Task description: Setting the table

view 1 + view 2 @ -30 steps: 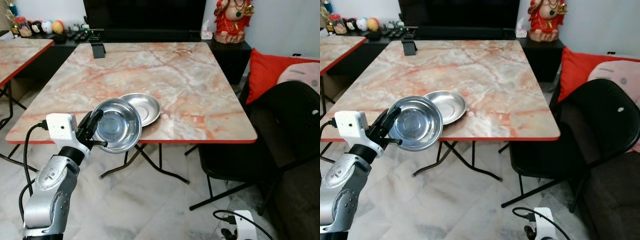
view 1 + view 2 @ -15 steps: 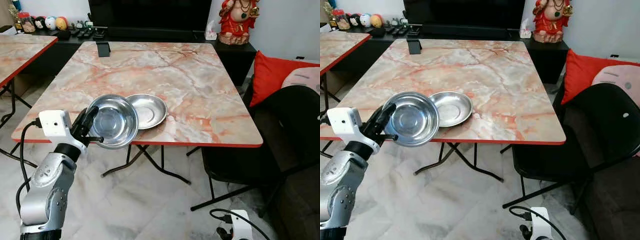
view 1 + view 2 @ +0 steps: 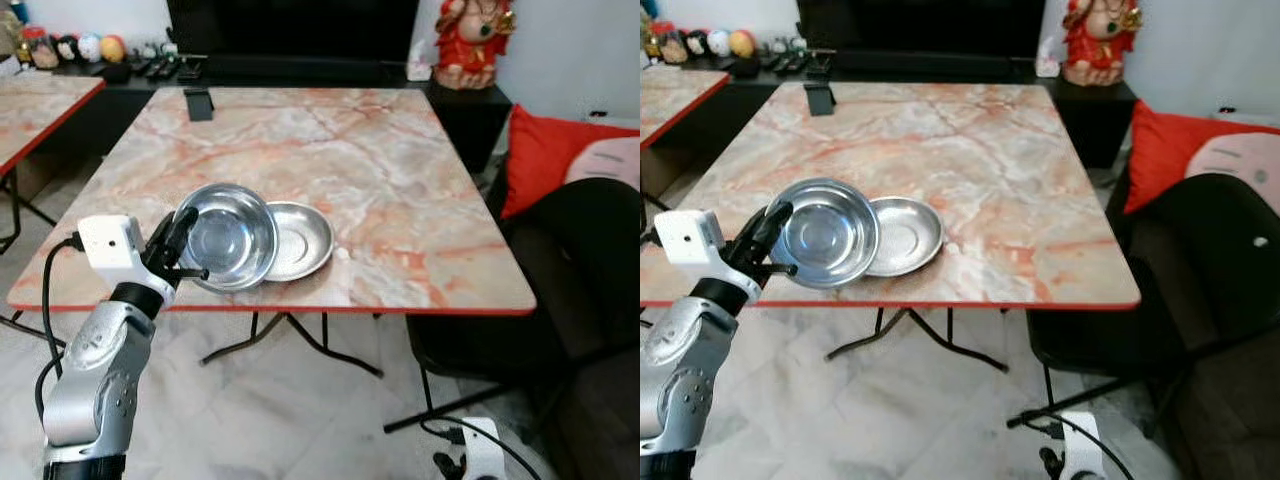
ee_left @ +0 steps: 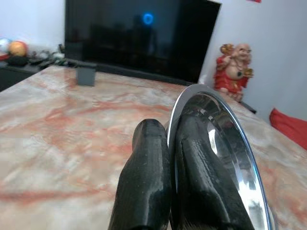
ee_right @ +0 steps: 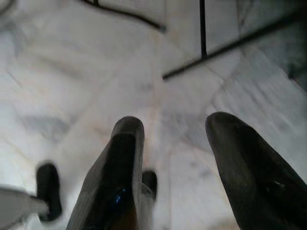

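Your left gripper (image 3: 183, 250) pinches the near rim of a round, shiny stainless-steel bowl (image 3: 227, 236), one black finger inside the rim and one outside, pressed tight on the thin metal wall; that edge grip leaves the bowl's underside free to meet the surface; the bowl hangs tilted over the near left part of the square, pink-and-orange marbled table with a red edge (image 3: 380, 180), its far side overlapping the shallow round steel plate (image 3: 300, 238) that lies flat on the tabletop just beside it; whether bowl and plate touch cannot be told; in the left wrist view the bowl's rim (image 4: 211, 124) curves up past the two closed fingers; your right gripper (image 5: 177, 163) hangs idle over the pale marble floor (image 5: 72, 86), its fingers spread apart and holding nothing; a black chair (image 3: 1220, 260) stands at the table's right side; the bowl seems about to be set down, not yet released.
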`<state>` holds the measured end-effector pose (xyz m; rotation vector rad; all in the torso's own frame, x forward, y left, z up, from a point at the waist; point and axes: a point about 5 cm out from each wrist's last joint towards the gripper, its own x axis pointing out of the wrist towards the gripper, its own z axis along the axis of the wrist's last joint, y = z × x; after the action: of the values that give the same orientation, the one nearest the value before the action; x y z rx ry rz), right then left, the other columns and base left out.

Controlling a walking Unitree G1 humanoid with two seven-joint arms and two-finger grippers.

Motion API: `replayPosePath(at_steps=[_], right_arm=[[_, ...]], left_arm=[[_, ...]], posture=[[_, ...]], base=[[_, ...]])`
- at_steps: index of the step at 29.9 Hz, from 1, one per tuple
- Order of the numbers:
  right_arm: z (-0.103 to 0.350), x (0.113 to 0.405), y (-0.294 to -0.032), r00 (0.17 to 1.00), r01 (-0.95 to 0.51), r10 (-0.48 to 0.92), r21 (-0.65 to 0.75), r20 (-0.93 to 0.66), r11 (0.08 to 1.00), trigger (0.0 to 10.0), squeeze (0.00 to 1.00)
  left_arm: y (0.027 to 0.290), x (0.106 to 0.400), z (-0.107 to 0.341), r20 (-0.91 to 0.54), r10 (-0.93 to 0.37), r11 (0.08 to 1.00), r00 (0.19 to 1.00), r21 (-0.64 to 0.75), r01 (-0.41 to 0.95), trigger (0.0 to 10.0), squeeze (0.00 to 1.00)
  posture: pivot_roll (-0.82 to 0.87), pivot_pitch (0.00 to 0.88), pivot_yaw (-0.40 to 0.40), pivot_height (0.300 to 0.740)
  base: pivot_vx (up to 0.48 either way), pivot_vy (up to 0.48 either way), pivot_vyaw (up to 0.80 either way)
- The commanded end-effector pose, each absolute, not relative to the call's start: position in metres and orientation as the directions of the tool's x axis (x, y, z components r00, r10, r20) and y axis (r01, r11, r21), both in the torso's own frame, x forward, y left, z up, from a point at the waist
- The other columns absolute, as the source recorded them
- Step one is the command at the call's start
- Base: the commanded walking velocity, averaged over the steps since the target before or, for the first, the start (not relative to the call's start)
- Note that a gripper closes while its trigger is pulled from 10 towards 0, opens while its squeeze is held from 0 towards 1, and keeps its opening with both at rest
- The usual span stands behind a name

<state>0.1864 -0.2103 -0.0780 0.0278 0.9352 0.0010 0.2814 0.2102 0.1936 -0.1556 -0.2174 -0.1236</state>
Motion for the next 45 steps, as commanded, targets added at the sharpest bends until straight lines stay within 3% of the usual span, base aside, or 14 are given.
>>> replayPosePath(at_steps=[1,15,22,26,31,38,45], right_arm=[[-0.079,0.18,-0.218,0.582,0.022,-0.008,0.006,-0.813,1.0,10.0,0.0],[-0.079,0.18,-0.218,0.582,0.011,-0.003,0.005,-0.813,1.0,10.0,0.0],[-0.079,0.18,-0.218,0.581,0.007,0.0,0.006,-0.814,1.0,10.0,0.0],[-0.079,0.181,-0.218,0.58,0.005,0.003,0.007,-0.815,1.0,10.0,0.0],[-0.079,0.181,-0.217,0.581,0.004,0.004,0.008,-0.814,1.0,10.0,0.0],[-0.079,0.182,-0.217,0.578,-0.025,0.013,-0.002,-0.816,1.0,10.0,0.0],[-0.078,0.182,-0.217,0.574,-0.057,0.027,-0.008,-0.818,0.998,10.0,0.0]], left_arm=[[0.2,0.284,0.196,0.237,-0.14,0.971,0.961,-0.157,0.18,10.0,0.0],[0.195,0.285,0.193,0.216,-0.168,0.961,0.962,-0.179,0.208,10.0,0.0],[0.19,0.285,0.185,0.17,-0.18,0.951,0.969,-0.22,0.216,10.0,0.0],[0.184,0.289,0.183,0.143,-0.186,0.924,0.972,-0.31,0.223,10.0,0.0],[0.188,0.296,0.176,0.067,-0.129,0.922,0.989,-0.36,0.144,10.0,0.0],[0.197,0.301,0.17,-0.007,-0.092,0.937,0.996,-0.339,0.084,10.0,0.0],[0.186,0.299,0.161,-0.069,-0.152,0.933,0.986,-0.338,0.12,10.0,0.0]], posture=[[0.0,0.0,-0.017,0.707],[0.0,0.0,-0.018,0.707],[0.0,0.0,-0.018,0.707],[0.0,0.0,-0.017,0.707],[0.0,0.0,-0.012,0.707],[-0.01,0.0,-0.009,0.707],[-0.01,0.0,-0.007,0.707]], base=[[0.33,0.0,0.0],[0.318,0.0,0.0],[0.0,0.0,0.0],[0.0,0.0,0.0],[0.0,0.0,0.0],[0.0,0.0,0.0],[0.0,0.0,0.0]])
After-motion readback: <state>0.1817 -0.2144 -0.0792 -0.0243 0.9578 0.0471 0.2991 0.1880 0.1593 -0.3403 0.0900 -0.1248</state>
